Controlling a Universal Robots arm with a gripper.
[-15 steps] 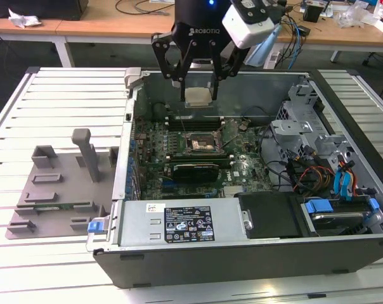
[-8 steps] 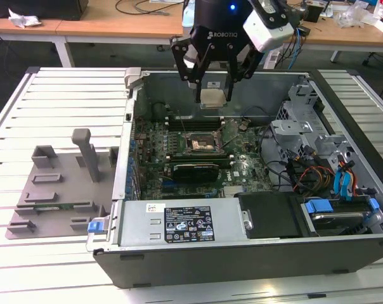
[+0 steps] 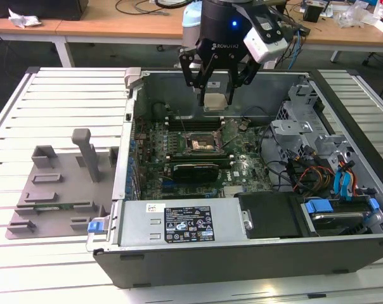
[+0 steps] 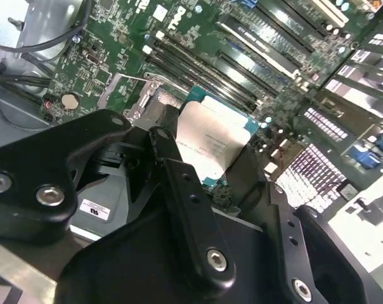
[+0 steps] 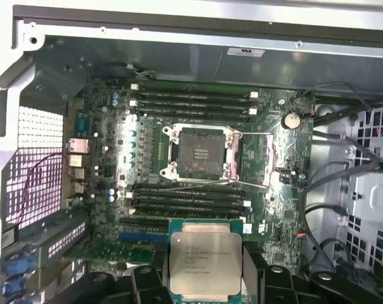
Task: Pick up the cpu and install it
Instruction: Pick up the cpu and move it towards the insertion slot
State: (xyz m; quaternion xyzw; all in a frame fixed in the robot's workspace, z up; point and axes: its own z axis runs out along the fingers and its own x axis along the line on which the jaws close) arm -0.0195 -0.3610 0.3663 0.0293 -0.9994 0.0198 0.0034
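- Pincer (image 4: 207, 158) links sit closest to the lens in the second wrist view, their fingers clenched on the cpu (image 4: 210, 142), one on each of two opposite edges.
- In both wrist views the cpu shows its pale metal lid facing up, with a thin green rim around it. It hangs in the air above the motherboard (image 5: 147, 190), touching nothing but the fingers.
- It looks light, thin and stiff. The smooth lid is probably slippery and the contact face underneath is likely delicate, so the edges are the safe place to hold it, as it is held now.
- In the first wrist view the socket (image 5: 201, 152) has its contact field bare inside a metal frame, with memory slots on two sides. The cpu is near the socket but not yet over it.
- In the exterior view the arm points straight down into the open case (image 3: 128, 126), close to its far wall.
- On the exterior view's left, a grey fixture plate (image 3: 58, 190) lies beside the case on the slatted desk (image 3: 64, 95).
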